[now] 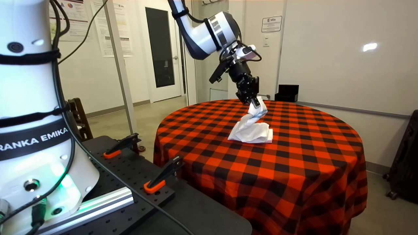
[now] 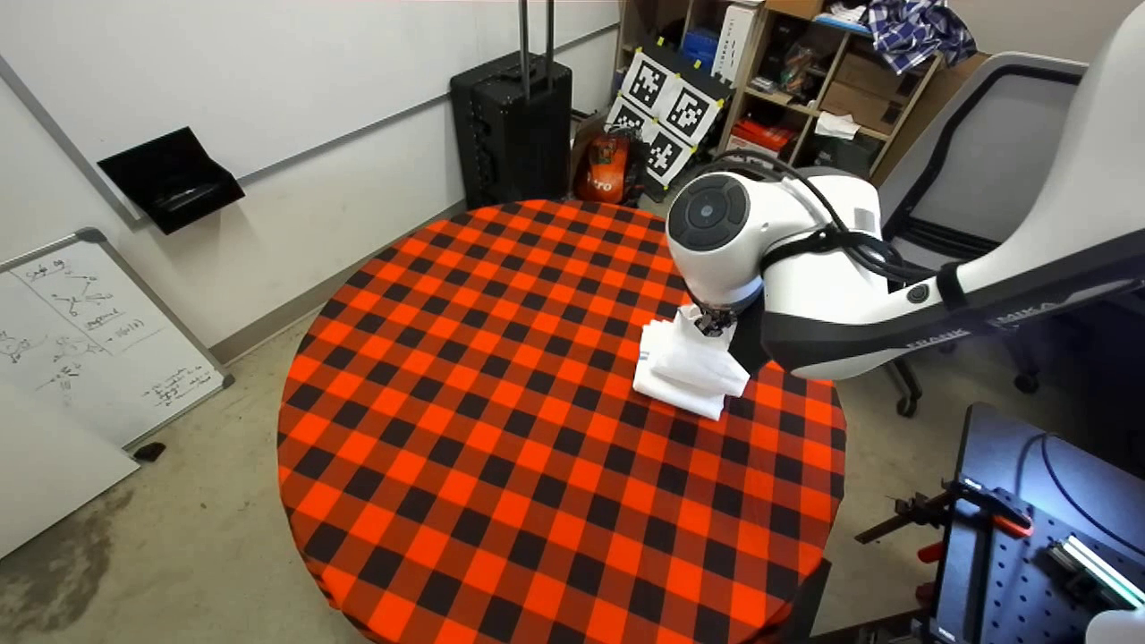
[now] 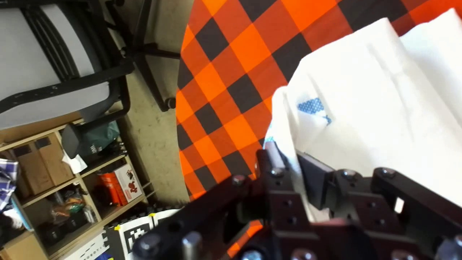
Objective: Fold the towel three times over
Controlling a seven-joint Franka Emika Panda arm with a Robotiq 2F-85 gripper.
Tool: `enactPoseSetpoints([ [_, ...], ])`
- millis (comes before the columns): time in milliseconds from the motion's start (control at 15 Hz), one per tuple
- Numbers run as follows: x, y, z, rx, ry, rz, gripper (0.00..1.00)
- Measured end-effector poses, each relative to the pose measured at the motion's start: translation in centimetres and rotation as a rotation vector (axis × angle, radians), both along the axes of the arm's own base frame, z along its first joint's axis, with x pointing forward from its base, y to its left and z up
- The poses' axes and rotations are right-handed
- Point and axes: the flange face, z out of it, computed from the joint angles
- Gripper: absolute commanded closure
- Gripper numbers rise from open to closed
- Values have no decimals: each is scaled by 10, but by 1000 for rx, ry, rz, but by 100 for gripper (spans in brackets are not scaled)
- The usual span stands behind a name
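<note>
White towel (image 2: 691, 370) pinched between the jaws, wooden shelf (image 3: 101, 218) holding brown boxes (image 3: 54, 154)

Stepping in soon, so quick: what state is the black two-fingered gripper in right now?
Gripper: closed, holding part of the blue-marked white cloth towel.

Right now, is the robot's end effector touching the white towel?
Touching. The wrist view shows the end effector shut on the towel, with a fold of it pinched between the two fingers.
</note>
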Motion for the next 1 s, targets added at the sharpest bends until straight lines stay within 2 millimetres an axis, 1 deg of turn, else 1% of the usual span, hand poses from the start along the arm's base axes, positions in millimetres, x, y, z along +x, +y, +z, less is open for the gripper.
enactPoseSetpoints([
  [133, -4, 9, -15, -45, 16, 8, 98],
  [467, -16, 34, -53, -92, 82, 9, 98],
  [733, -19, 48, -75, -125, 83, 16, 98],
  [800, -21, 53, -79, -128, 84, 24, 68],
  [867, -22, 60, -83, -128, 88, 37, 68],
  [933, -22, 65, -84, -128, 92, 49, 61],
  [1000, -17, 68, -79, -129, 93, 60, 54],
])
